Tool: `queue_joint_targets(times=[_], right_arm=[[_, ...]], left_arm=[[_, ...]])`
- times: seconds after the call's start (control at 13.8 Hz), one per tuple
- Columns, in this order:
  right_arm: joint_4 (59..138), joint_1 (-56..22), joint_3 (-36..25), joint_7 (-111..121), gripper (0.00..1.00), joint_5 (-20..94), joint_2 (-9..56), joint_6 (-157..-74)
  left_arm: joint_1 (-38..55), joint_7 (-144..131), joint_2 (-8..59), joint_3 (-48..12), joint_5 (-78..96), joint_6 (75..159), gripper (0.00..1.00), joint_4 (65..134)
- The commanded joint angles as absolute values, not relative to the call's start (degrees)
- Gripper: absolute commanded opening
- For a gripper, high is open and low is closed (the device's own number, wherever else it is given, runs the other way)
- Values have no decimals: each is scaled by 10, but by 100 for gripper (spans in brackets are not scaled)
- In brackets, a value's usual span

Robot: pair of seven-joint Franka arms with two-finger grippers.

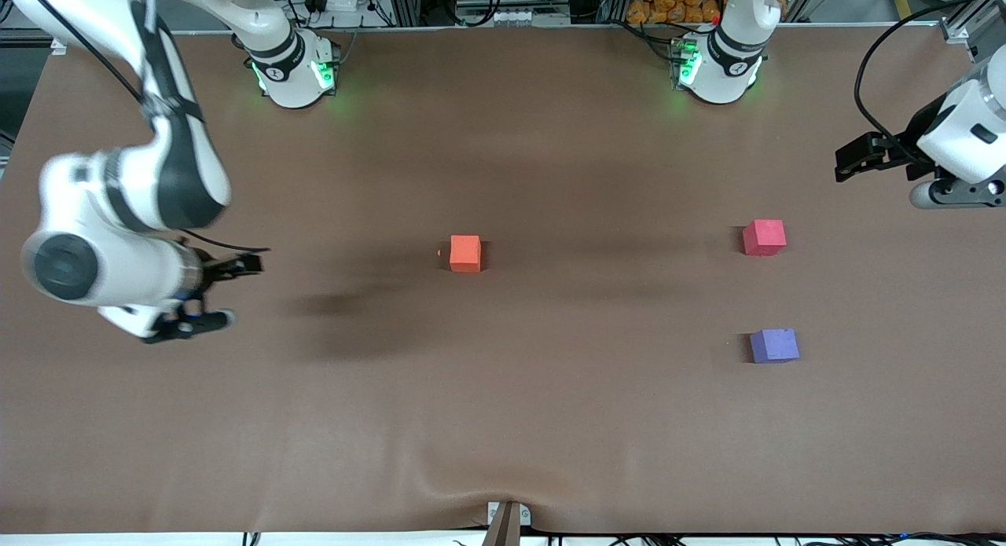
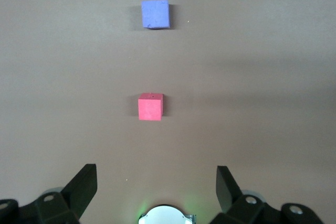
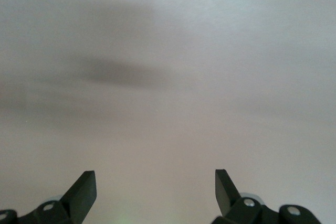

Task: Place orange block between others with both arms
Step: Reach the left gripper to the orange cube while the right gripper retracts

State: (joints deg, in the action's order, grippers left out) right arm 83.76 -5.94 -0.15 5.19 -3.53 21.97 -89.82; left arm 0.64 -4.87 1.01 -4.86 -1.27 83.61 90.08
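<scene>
Orange block (image 1: 465, 253) is what I'm watching: it sits flat on the brown table cover (image 1: 503, 420) around the middle of the table, alone, with nothing touching it, and it is not between the other two cubes.

Working from the front camera's edge outward, the nearest cube is the purple block (image 1: 774, 346), toward the left arm's end of the table. Farther from the camera, roughly in line with it, is the pinkish-red block (image 1: 764, 237), with a bare gap of cover between the two. The orange block lies about as far from the camera as the pinkish-red one, but well apart from both, toward the right arm's end.

My right gripper (image 1: 220, 294) hangs over the bare cover at the right arm's end of the table, well away from the orange block. Its fingers (image 3: 84, 190) are spread wide and hold nothing; the right wrist view shows only plain cover and a soft shadow between them.

My left gripper (image 1: 853, 159) is up over the left arm's end of the table, above the cover near the pinkish-red block. Its fingers (image 2: 84, 184) are likewise spread apart and empty. The left wrist view looks down on the pinkish-red block (image 2: 150, 107) with the purple block (image 2: 155, 13) farther along the same line, both upright and untouched.

Farthest from the camera, the two green-lit bases (image 1: 295, 71) stand along the table's edge.
</scene>
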Motion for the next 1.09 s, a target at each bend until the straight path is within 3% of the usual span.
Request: queue_joint_targets(times=[0.0,0.36,0.58,1.01], right_arm=[[779,-30,3,52,100,-46,220,-852],[773,11,4,50,100,-28,154,-867],[774,34,4,48,100,-13,129,-864],[813,58,6,52,100,-13,57,-854]], left_arm=[[10,-58,20,-49,1,845,100,893],[60,-72,55,-50,23,859,100,889],[147,-138,137,-52,24,861,100,816],[335,-357,275,-50,24,1009,100,759]])
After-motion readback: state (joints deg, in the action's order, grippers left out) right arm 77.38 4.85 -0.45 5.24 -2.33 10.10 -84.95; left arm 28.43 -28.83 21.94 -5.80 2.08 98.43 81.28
